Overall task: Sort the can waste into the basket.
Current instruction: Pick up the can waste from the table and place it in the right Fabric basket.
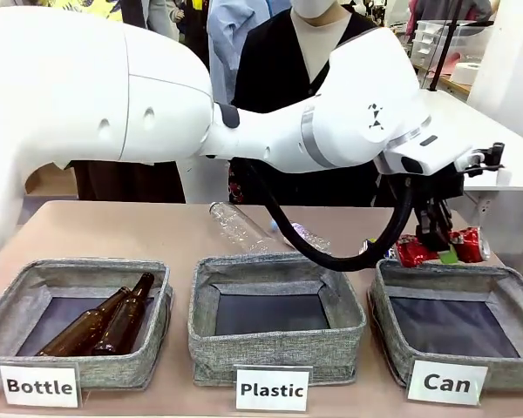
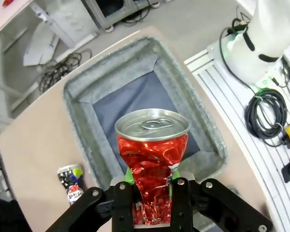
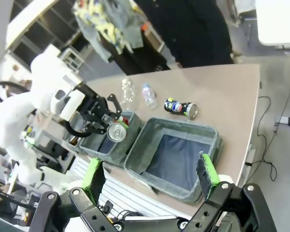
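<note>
My left gripper point(image 1: 438, 246) is clamped on the crushed red can point(image 1: 415, 252), its green-padded fingers point(image 2: 129, 175) pressed against the dented middle with no gap showing. In the front view the can lies sideways at the right of the frame, just above the far rim of the grey basket point(image 1: 508, 285) that has the white "Can" card point(image 1: 447, 381) in front of it. From my left wrist the can point(image 2: 152, 150) stands in the centre of the frame, silver top with its pull tab facing the camera, and the basket's dark floor point(image 2: 135, 96) shows behind it. The dark printed can point(image 2: 72, 181) lies on the table point(image 2: 34, 145) at the lower left of that frame, just outside the basket's wall. My right gripper point(image 3: 151, 176) is spread wide at the bottom of its own frame, nothing between its pads, and the basket point(image 3: 183, 126) sits beyond it, with the dark can point(image 3: 181, 107) on the table past the far rim.
</note>
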You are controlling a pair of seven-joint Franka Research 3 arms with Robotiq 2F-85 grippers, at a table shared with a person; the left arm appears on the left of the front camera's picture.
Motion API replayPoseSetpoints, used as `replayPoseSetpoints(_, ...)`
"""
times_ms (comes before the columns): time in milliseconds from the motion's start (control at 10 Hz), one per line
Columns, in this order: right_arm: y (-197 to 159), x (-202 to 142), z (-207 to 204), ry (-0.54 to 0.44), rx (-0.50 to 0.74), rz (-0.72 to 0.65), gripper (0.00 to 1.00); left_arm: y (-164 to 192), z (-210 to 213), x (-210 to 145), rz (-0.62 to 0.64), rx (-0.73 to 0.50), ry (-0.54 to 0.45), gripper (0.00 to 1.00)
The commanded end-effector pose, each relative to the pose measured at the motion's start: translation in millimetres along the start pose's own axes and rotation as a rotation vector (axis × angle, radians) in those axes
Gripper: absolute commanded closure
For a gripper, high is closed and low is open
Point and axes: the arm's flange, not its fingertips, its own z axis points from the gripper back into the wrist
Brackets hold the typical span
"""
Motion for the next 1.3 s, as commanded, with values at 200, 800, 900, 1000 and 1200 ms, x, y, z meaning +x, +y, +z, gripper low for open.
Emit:
replayPoseSetpoints(200,3.4,-2.1,-0.9,-0.006,0.002,-0.028,0.0,-4.6,4.3,8.3,-0.071,-0.011,-0.023,0.0)
replayPoseSetpoints(800,3.4,-2.1,-0.9,-0.006,0.002,-0.028,0.0,-6.3,22.1,-0.4,-0.053,-0.02,-0.042,0.0)
replayPoseSetpoints(900,3.4,-2.1,-0.9,-0.006,0.002,-0.028,0.0,-9.9,29.3,-1.2,-0.056,-0.017,-0.05,0.0)
replayPoseSetpoints(1000,3.4,-2.1,-0.9,-0.006,0.002,-0.028,0.0,-17.7,40.3,-4.3,-0.034,-0.042,-0.049,0.0)
replayPoseSetpoints(1200,5.6,1.9,-12.0,0.018,-0.017,0.003,0.0,-46.6,73.0,-18.3,0.011,-0.066,-0.06,0.0)
